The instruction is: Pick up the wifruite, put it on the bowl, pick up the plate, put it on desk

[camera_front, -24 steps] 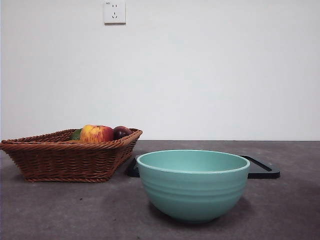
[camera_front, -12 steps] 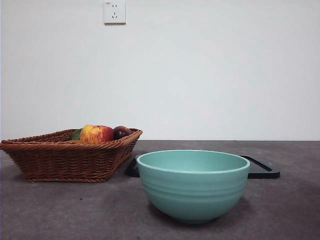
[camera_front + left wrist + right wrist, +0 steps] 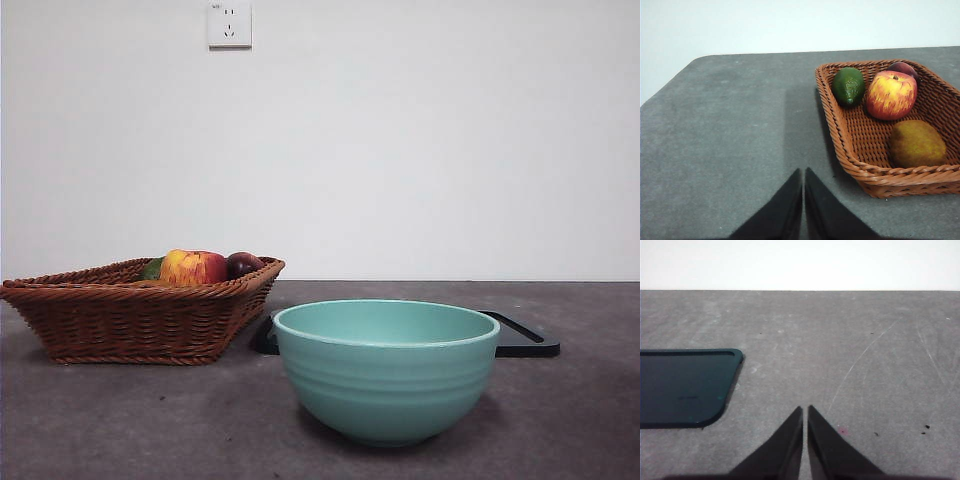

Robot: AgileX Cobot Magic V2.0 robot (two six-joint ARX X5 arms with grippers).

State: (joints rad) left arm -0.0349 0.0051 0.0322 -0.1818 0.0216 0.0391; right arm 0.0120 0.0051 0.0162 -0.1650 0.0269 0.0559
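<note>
The fuzzy brown wifruite (image 3: 918, 144) lies in the wicker basket (image 3: 850, 150) in the left wrist view; the front view hides it behind the basket wall. The teal-green bowl (image 3: 386, 368) stands empty at the front of the desk (image 3: 150, 420). The glossy black tray (image 3: 522, 340) lies behind the bowl and also shows in the right wrist view (image 3: 685, 387). My left gripper (image 3: 803, 172) is shut and empty over the bare desk beside the basket. My right gripper (image 3: 805, 410) is shut and empty over the desk beside the tray. Neither arm shows in the front view.
The basket (image 3: 140, 315) stands at the left and also holds a red-yellow apple (image 3: 891, 94), a green avocado (image 3: 848, 85) and a dark purple fruit (image 3: 904, 68). A white wall with a socket (image 3: 229, 24) rises behind the desk.
</note>
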